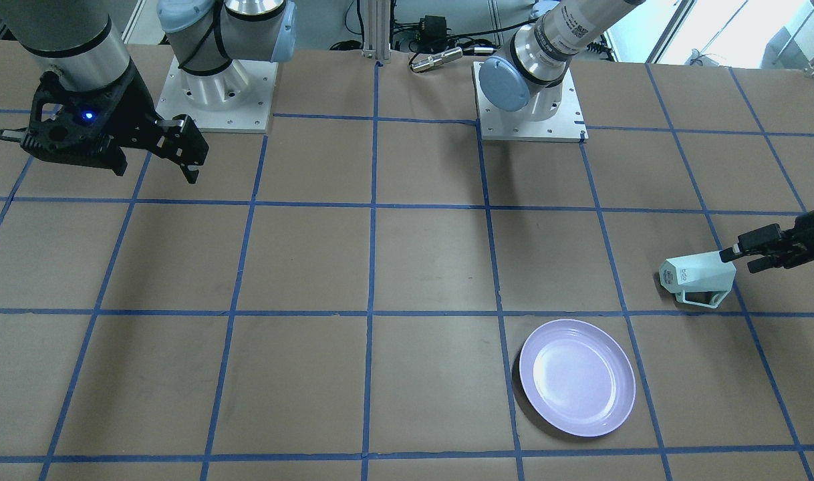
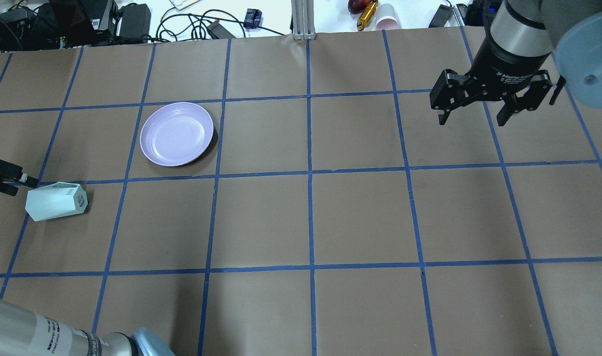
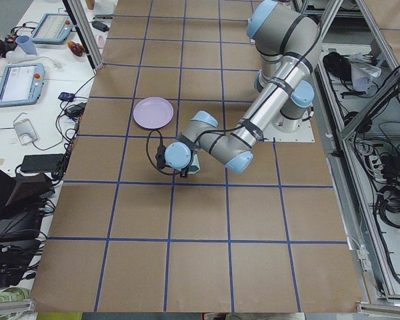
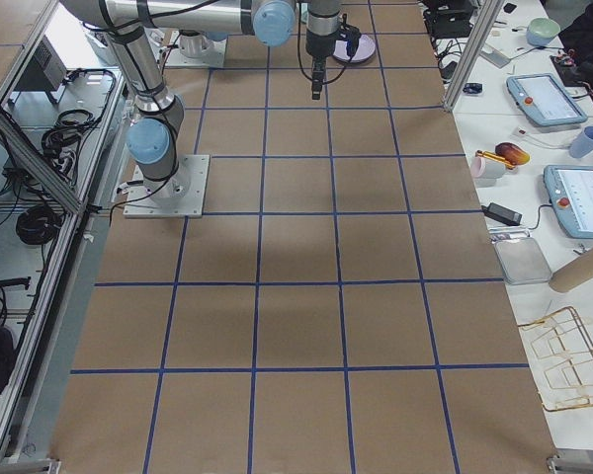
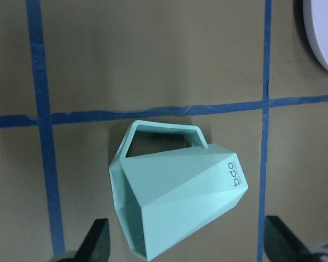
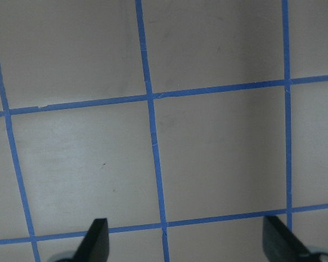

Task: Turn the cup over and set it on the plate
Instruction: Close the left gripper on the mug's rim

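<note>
The cup (image 1: 698, 279) is a pale mint-green faceted mug lying on its side on the brown table. Its lettered base points toward the table's middle and its handle toward the far edge. It also shows in the overhead view (image 2: 56, 201) and the left wrist view (image 5: 175, 196). The plate (image 1: 576, 376), round and pale lavender, lies empty about one grid square away, and the overhead view (image 2: 176, 133) shows it too. My left gripper (image 1: 741, 256) is open and low at the cup's mouth end, and its fingers (image 5: 98, 237) are not yet around the cup. My right gripper (image 2: 474, 116) is open and empty, far from both.
Blue tape lines grid the brown table. The two arm bases (image 1: 216, 93) (image 1: 528, 100) stand at the robot's edge. Beyond the far edge are cables, a metal post (image 2: 303, 20) and a pink paper cup (image 2: 389, 22).
</note>
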`<action>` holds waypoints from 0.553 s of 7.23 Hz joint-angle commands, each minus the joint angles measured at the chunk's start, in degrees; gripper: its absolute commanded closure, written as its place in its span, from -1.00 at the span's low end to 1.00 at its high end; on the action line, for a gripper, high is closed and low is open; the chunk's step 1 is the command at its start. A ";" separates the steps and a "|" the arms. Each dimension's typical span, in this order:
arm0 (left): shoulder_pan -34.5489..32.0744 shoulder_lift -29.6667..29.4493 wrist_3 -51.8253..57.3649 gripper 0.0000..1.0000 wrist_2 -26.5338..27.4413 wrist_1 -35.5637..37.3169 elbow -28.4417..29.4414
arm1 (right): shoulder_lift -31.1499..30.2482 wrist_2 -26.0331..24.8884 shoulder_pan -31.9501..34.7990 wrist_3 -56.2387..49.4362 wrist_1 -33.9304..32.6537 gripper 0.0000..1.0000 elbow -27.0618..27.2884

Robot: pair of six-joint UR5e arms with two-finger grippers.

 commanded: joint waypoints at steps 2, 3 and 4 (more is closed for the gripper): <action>0.04 -2.76 -0.03 -1.00 -1.32 -0.52 -0.77 | 0.00 0.09 0.00 0.00 0.00 -1.00 0.00; -0.05 -2.85 -0.03 -1.00 -1.49 -0.70 -0.94 | 0.00 0.09 0.00 0.00 0.00 -1.00 0.00; -0.05 -3.02 -0.12 -1.00 -3.06 -0.96 -1.12 | 0.00 0.09 0.00 0.00 0.00 -1.00 0.00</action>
